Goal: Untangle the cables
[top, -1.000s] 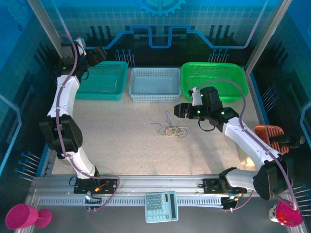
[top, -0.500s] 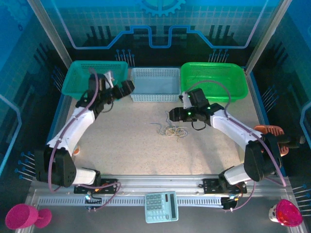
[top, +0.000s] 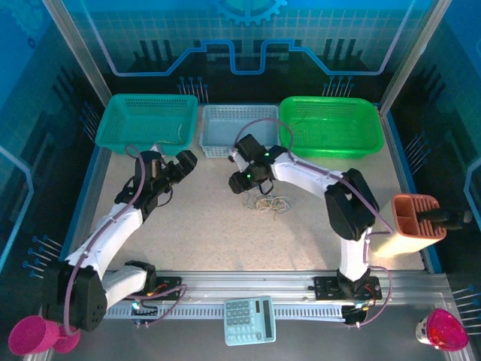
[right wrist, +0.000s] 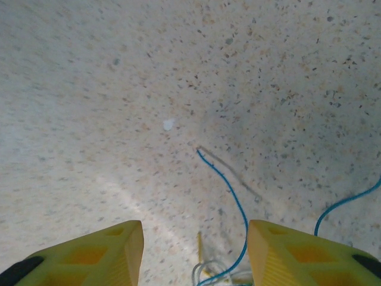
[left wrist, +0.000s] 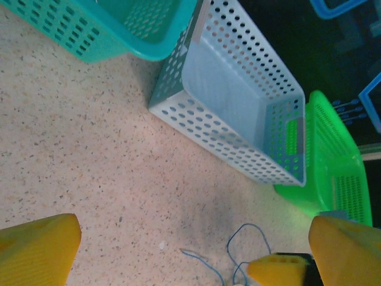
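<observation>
Top external view: the cables (top: 268, 201) lie in a small, loose clump on the counter (top: 203, 226), in front of the pale blue basket (top: 240, 129) and slightly to its right. The right hand (top: 239, 180) hangs between that basket and the clump, just beside the wires' left end. The left hand (top: 184, 162) is in front of the basket's left corner, well apart from the clump. A teal basket (top: 146, 124) stands to the left of the pale blue basket and a green basket (top: 331, 124) to its right.

Left wrist view: the left hand's yellow fingers (left wrist: 41, 247) are spread wide, with bare counter between them and nothing held. The pale blue basket sits ahead. On its near side, thin blue loops of the cables curl beside one yellow finger of the right hand.

Right wrist view: the right hand's fingers (right wrist: 95, 253) stand apart and grip nothing. A blue strand (right wrist: 229, 185) runs across the counter out of the gap between them, and a pale cream wire shows at the lower edge.
</observation>
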